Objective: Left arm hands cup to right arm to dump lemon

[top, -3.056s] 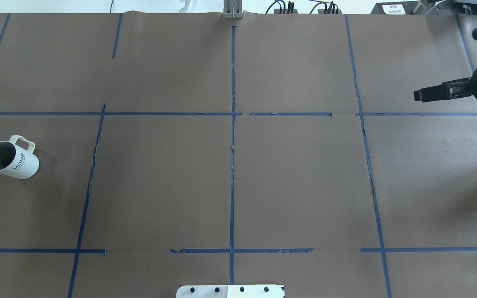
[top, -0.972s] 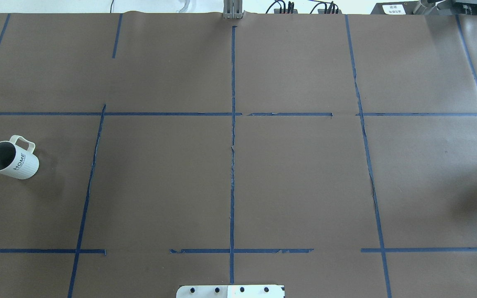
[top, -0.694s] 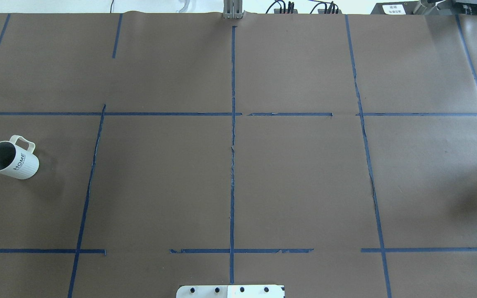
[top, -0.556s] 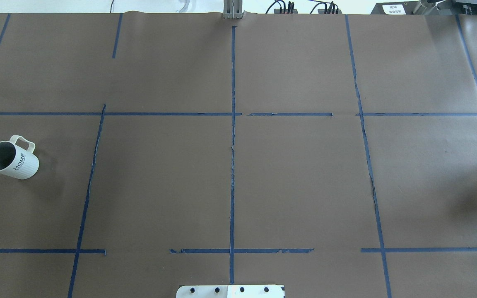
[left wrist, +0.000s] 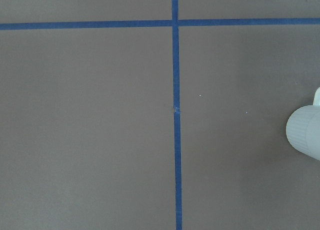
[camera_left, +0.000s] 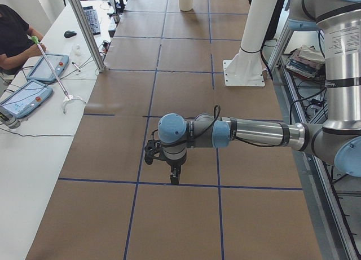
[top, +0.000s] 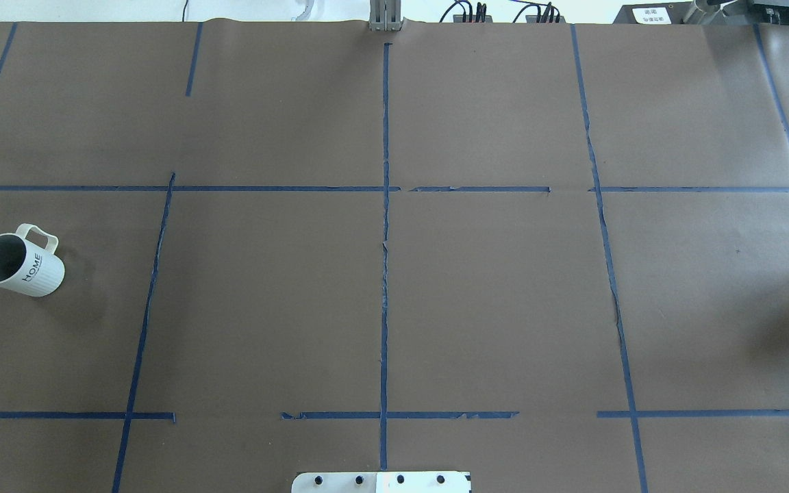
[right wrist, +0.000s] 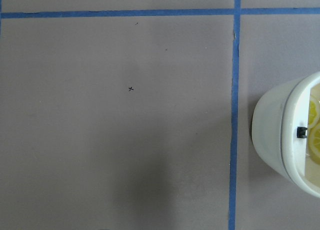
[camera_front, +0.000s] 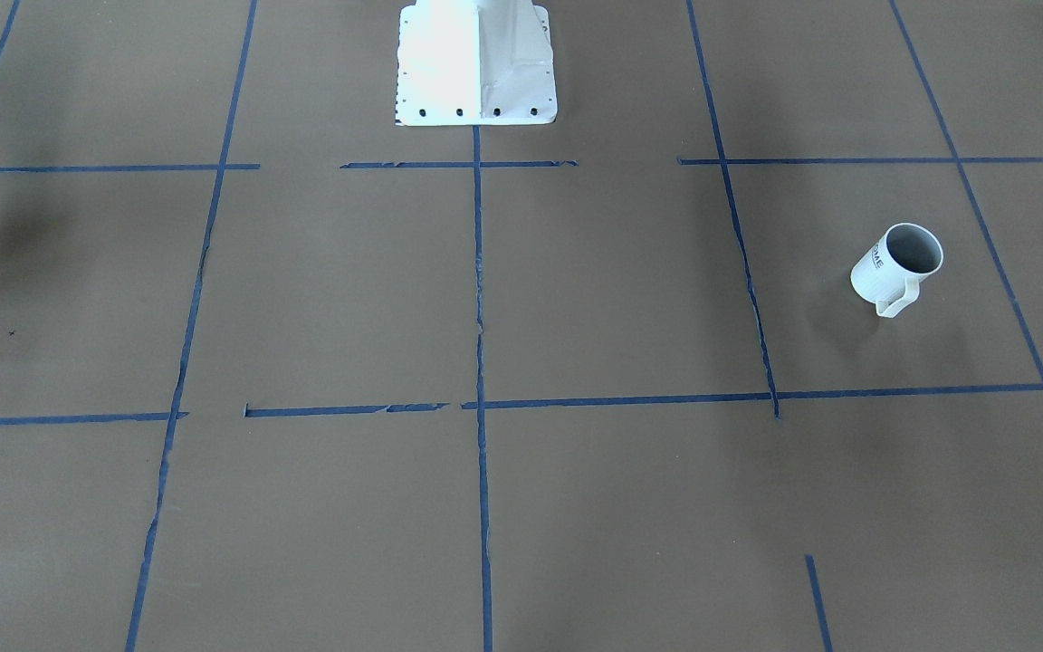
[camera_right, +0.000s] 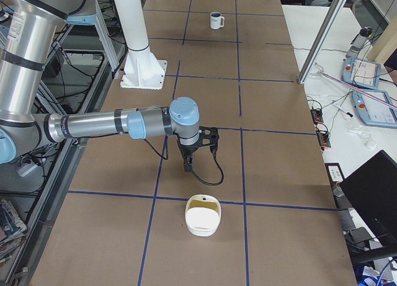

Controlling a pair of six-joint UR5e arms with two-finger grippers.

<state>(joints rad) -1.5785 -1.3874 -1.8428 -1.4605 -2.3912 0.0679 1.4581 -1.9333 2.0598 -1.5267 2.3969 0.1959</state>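
Brown paper covers the table (top: 490,287), where the mug (top: 19,261) stands upright at the left end near the left claw (camera_left: 174,172) (either claw spread or pressed together, I cannot tell), a sideways reach could tip it, and the lemon (right wrist: 316,142) seems to lie in the bowl (camera_right: 203,221) near the right claw (camera_right: 188,162)
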